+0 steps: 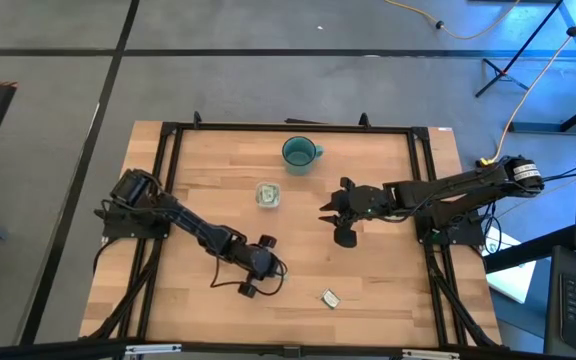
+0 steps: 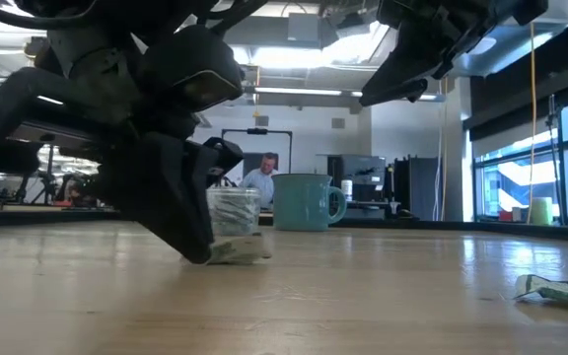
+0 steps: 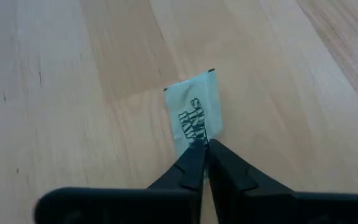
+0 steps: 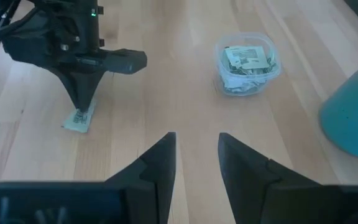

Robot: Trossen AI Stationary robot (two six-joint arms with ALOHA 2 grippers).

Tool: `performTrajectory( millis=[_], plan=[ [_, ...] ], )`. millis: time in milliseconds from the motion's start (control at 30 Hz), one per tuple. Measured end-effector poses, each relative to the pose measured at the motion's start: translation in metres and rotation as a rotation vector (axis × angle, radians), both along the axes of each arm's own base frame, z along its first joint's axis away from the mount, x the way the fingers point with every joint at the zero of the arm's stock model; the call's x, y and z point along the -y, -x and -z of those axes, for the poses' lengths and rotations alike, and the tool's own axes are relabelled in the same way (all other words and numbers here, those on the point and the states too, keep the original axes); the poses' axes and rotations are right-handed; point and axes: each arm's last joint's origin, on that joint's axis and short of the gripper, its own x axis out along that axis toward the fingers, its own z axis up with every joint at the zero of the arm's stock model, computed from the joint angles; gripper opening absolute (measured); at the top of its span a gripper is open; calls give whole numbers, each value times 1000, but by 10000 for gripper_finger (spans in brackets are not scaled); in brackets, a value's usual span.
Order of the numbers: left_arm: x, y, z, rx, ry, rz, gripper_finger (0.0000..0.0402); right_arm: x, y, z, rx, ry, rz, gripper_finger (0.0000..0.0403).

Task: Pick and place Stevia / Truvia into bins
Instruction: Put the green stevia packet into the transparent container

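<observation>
One Truvia packet (image 3: 194,112), well apart from the clear bin (image 4: 247,65), is being pinched by the left gripper (image 3: 204,146); lifting straight avoids slippage. Right gripper (image 4: 197,146) is hovering, narrowly parted.

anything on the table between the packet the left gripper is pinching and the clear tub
No, bare wood only, clearest in the right wrist view: the left gripper pinches the packet, and nothing lies between it and the tub.

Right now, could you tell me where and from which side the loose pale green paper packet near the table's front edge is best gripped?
The pale green paper packet lies flat on the wooden table, apart from everything else. Probably best to come straight down from above and pinch across its short width or one end edge, as the left gripper does on its own packet.
</observation>
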Motion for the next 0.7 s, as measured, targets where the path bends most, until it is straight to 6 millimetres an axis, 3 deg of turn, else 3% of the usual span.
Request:
performTrajectory(
  millis=[167,333,500,700],
  plan=[
    [-2,8,-13,-23,9,8,4,0,0,0,0,-1,-1,123],
    [-12,20,-61,74,-7,-55,3,-1,0,1,-7,-4,-3,123],
    [-39,35,-98,175,-221,-230,3,-1,1,1,-7,-1,-7,123],
    [-82,32,-103,149,-375,-323,3,-1,1,1,-8,1,-8,123]
  ],
)
